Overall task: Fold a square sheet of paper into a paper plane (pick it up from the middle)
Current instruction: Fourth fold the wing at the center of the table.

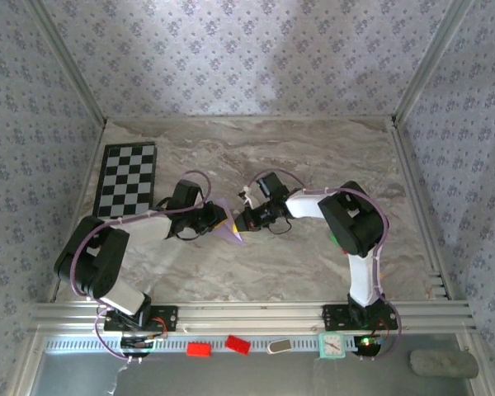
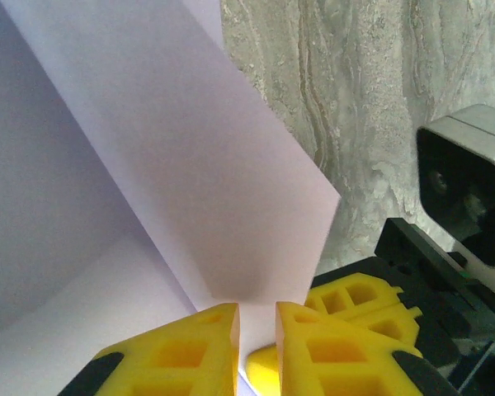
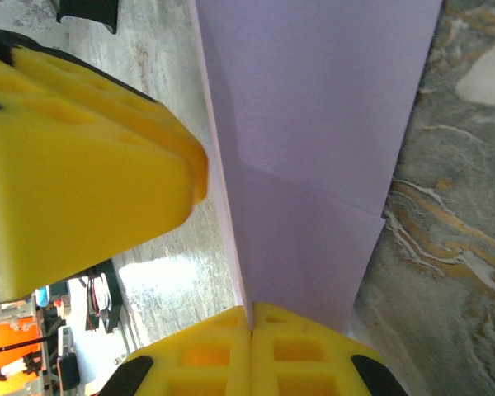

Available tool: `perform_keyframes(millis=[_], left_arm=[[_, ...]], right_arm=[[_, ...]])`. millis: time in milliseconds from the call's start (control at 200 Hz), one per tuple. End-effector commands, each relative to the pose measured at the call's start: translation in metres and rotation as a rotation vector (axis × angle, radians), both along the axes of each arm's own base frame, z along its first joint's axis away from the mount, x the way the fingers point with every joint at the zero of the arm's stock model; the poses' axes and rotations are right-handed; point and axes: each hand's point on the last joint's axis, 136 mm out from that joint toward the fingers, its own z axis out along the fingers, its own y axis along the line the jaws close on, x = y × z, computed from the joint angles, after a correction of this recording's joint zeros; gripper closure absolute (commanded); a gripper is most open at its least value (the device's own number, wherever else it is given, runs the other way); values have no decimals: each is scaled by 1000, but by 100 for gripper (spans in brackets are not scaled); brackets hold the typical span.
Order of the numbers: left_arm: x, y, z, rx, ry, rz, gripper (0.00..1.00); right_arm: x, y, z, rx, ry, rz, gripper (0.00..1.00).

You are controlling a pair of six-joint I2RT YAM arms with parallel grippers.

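Roughly midway, we judge: the lilac paper (image 3: pixel 313 124) is already folded into layers, with a diagonal flap and a cross crease showing, but we see no narrow dart with a centre crease yet, so the later folds and wing shaping look left to do. The paper is lifted off the table (image 1: pixel 313 157) at its middle, between the two arms. The right gripper (image 3: pixel 250 322) is fully closed, pinching the paper's lower edge. The left gripper (image 2: pixel 257 322) stands narrow with the folded paper running down into the slit, but it does not grip the paper. The two grippers sit just beside each other, so there is little room between them and a pull apart could tear the paper or slip it. Around them the marble top is open on all sides. The checkerboard (image 1: pixel 128 180) lies well apart at far left, walls (image 1: pixel 247 58) bound three sides, and the metal rail (image 1: pixel 256 313) bounds the near edge
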Motion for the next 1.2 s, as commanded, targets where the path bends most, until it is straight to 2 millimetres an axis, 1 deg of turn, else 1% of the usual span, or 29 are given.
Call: perform_keyframes(millis=[0, 250, 525, 630, 765, 900, 1024, 1199], left_arm=[[0, -7, 0, -21, -13, -24, 81], [2, -9, -4, -25, -6, -26, 81], [6, -12, -7, -25, -4, -27, 82], [5, -9, -11, -10, 6, -16, 82], [1, 0, -15, 33, 24, 12, 82], [-3, 4, -17, 80, 28, 21, 76], [-1, 5, -20, 115, 37, 24, 71], [-1, 8, -25, 157, 63, 45, 61]], right_arm=[[-3, -3, -6, -7, 78, -8, 100], [-2, -9, -18, -51, 102, -34, 100], [-2, -14, -24, -74, 101, -47, 99], [-1, -14, -26, -79, 97, -52, 99], [0, -14, -25, -78, 91, -53, 98], [0, -14, -25, -80, 88, -51, 98], [-1, -14, -27, -85, 94, -52, 98], [-1, -14, -28, -88, 93, -52, 98]])
